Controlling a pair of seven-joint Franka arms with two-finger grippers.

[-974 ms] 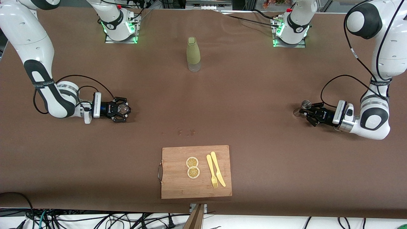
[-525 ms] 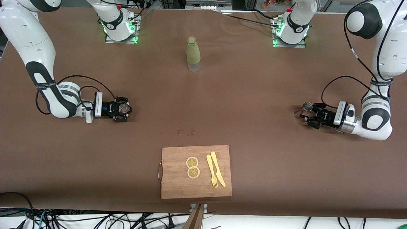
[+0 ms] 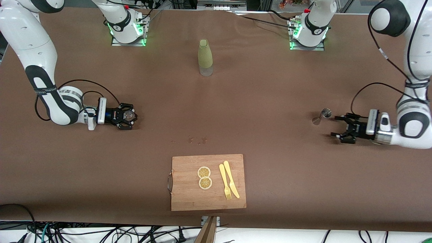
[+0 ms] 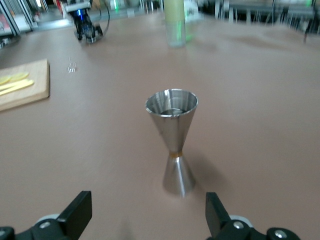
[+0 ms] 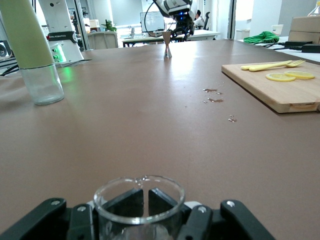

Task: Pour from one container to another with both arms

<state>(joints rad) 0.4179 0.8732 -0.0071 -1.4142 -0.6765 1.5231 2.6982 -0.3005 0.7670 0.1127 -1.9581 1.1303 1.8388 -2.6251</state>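
Cutting board (image 3: 208, 182) near the table's camera-side edge, bearing two lemon slices (image 3: 204, 177), a yellow fork (image 3: 224, 181) and knife (image 3: 231, 179) side by side. Bottle (image 3: 205, 57) upright between the bases. Droplets (image 3: 198, 139) on the tablecloth (image 3: 263, 101).

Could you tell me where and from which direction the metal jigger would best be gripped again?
Probably at the narrow waist of the jigger, where its two cones meet. It stands upright on the table, wide cup on top, so a level approach from the left arm's end suits the open left gripper, fingers closing across the waist.
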